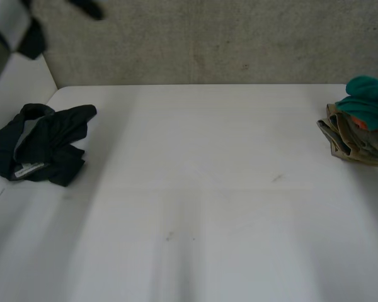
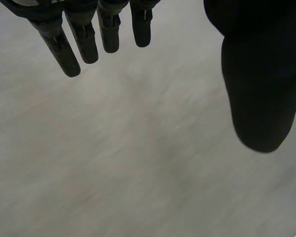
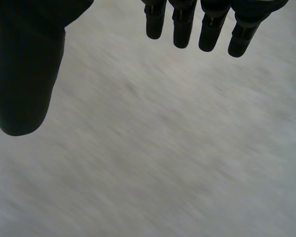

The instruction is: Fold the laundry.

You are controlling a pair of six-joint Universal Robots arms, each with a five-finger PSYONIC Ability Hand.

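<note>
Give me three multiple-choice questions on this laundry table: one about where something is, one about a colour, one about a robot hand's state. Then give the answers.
1. Where does the black garment lie on the table?
A) in the middle
B) by its left edge
C) at the near edge

2. What colour is the top piece of the clothes pile?
A) white
B) red
C) teal

3. What state is the left robot hand in?
A) open, holding nothing
B) shut on the black garment
C) shut on a sock

Answers:
1 B, it lies crumpled at the table's left side in the head view.
2 C, a teal piece lies on top.
3 A, its fingers are straight, with nothing between them and the thumb.
</note>
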